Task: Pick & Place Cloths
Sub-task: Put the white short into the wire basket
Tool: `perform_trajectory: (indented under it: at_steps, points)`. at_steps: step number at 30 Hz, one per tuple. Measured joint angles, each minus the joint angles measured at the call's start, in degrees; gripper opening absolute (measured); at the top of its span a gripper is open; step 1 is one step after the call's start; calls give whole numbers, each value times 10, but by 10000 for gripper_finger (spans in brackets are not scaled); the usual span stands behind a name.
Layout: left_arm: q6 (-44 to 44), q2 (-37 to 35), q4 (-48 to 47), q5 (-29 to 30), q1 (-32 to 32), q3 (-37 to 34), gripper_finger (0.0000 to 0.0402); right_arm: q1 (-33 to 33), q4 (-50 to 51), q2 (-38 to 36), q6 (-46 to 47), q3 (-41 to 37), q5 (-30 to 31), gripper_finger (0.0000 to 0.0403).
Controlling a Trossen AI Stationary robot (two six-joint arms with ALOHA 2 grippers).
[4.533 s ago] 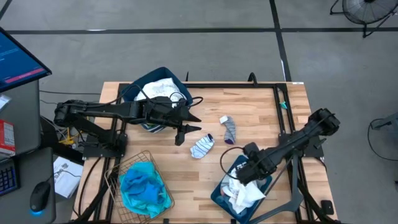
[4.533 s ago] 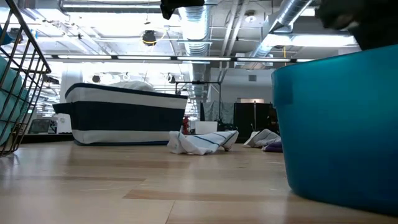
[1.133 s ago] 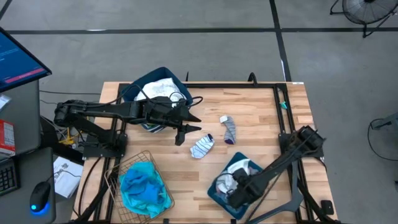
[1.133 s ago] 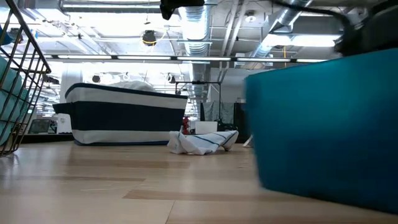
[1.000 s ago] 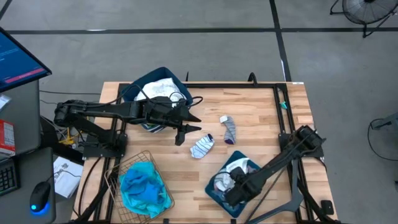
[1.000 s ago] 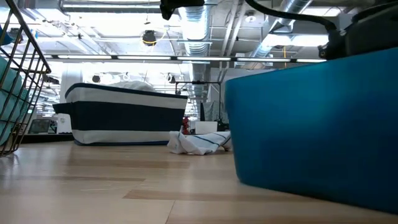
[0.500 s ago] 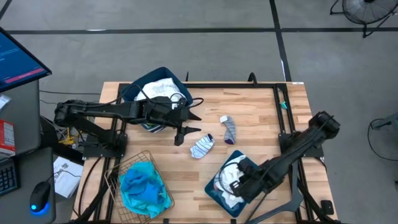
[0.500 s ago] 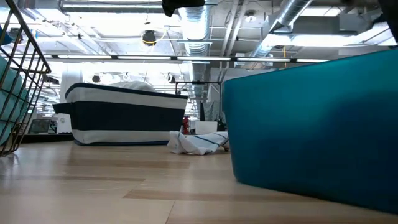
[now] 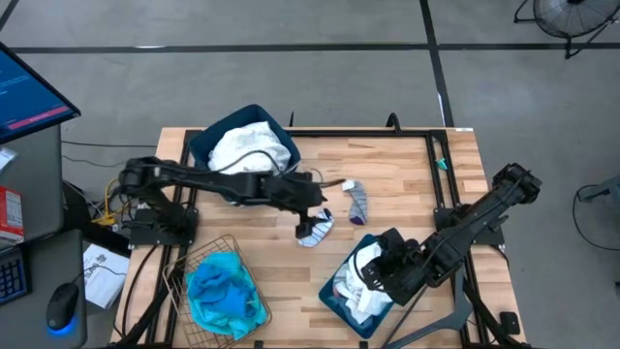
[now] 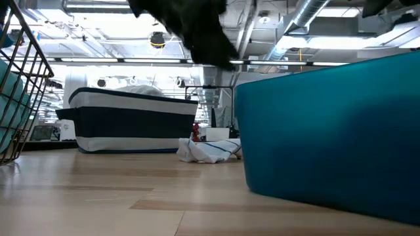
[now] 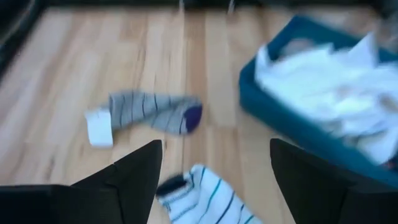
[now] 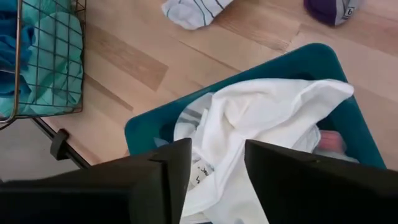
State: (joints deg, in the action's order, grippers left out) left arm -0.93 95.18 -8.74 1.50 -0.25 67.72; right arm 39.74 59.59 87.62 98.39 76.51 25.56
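Left gripper (image 9: 308, 231), fingers spread wide and empty, now down over the white striped sock (image 9: 317, 229) at table centre, having swung out from beside the far bin (image 9: 201, 145) (likely the next pick). Grey sock (image 9: 357, 202) lying just beyond. Right gripper (image 9: 371, 278), fingers apart, hovering over white cloths (image 12: 273, 112) in the near bin (image 12: 323, 62), arm lifted slightly.

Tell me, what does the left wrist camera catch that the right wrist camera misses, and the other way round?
Only the left wrist view shows the whole grey striped sock with its purple toe, lying flat on the table. Only the right wrist view shows the wire basket holding the turquoise garment. Both show the white striped sock, the blue bin and the white cloth piled in it, each past its own open claw.
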Motion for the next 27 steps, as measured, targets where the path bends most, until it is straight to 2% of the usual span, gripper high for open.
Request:
perform_trajectory:
  at_steps: [4, 10, 20, 27]
  points:
    - [13, 50, 0, 22, 0, -1, 282, 5, 0, 9, 0, 0, -1, 153]
    - [20, 95, 7, 17, -2, 0, 282, 15, -3, 17, 1, 0, -1, 149]
    - [32, 105, 12, 11, -2, 0, 282, 23, -1, 17, 6, 0, -1, 128]
    - [46, 103, 16, 10, -3, 0, 282, 23, -1, 17, 6, 0, -1, 128]
